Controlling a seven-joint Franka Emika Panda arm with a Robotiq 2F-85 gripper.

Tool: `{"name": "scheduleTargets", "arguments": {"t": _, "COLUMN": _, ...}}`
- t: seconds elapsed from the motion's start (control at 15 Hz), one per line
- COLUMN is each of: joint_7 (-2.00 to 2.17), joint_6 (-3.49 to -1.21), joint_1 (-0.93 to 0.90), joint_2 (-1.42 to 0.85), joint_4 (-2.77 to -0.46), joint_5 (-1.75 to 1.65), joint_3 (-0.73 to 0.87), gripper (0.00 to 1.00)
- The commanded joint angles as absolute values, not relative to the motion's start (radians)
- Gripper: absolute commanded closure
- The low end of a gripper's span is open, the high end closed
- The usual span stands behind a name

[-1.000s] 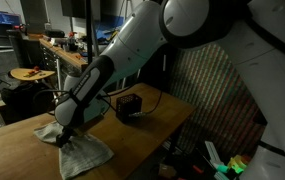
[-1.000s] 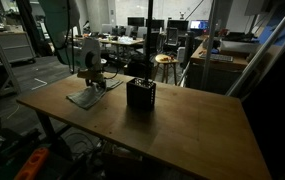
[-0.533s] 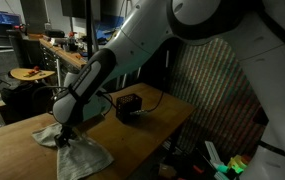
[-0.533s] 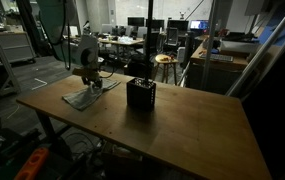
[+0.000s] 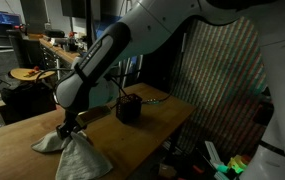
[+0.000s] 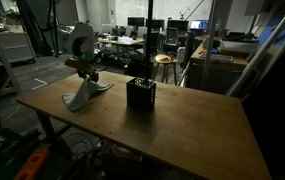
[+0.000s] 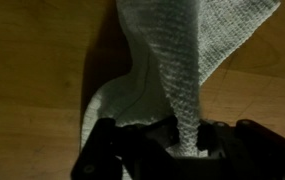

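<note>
Rising from a second ago, the jaws have drawn the grey cloth (image 5: 78, 158) from lying flat into a hanging peak. They are clamped shut on its top fold. Its middle is now lifted, with both ends sloping down to the desk (image 6: 187, 125), near the black box (image 6: 141, 95) but apart from it.

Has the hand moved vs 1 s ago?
Yes, upward. The hand was down at the desk surface and is now clearly above it, drawing the pinched cloth up into a peak.
</note>
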State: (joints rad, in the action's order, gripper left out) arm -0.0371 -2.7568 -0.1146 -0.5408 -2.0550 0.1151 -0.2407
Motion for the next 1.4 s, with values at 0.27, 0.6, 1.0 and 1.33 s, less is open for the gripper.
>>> {"name": "scheduleTargets", "arguments": {"t": 0.27, "joint_7": -0.031, "joint_6": -2.770, "joint_1": -0.056, "joint_2": -0.295, "joint_4": -2.239, "joint_5": 0.276, "joint_3": -0.286, "gripper": 0.99}}
{"name": "scheduleTargets", "arguments": {"t": 0.6, "joint_7": -0.025, "joint_6": -2.772, "joint_1": -0.035, "joint_2": -0.136, "joint_4": -2.308, "joint_5": 0.348, "joint_3": -0.237, "gripper": 0.99}}
{"name": "scheduleTargets", "arguments": {"t": 1.0, "joint_7": 0.020, "joint_6": -2.796, "joint_1": -0.021, "joint_2": -0.046, "joint_4": -2.363, "joint_5": 0.271, "joint_3": -0.099, "gripper": 0.99}}
{"name": "scheduleTargets", "arguments": {"t": 1.33, "joint_7": 0.078, "joint_6": -2.832, "joint_1": 0.019, "joint_2": -0.033, "joint_4": -2.374, "joint_5": 0.285, "joint_3": -0.014, "gripper": 0.99}}
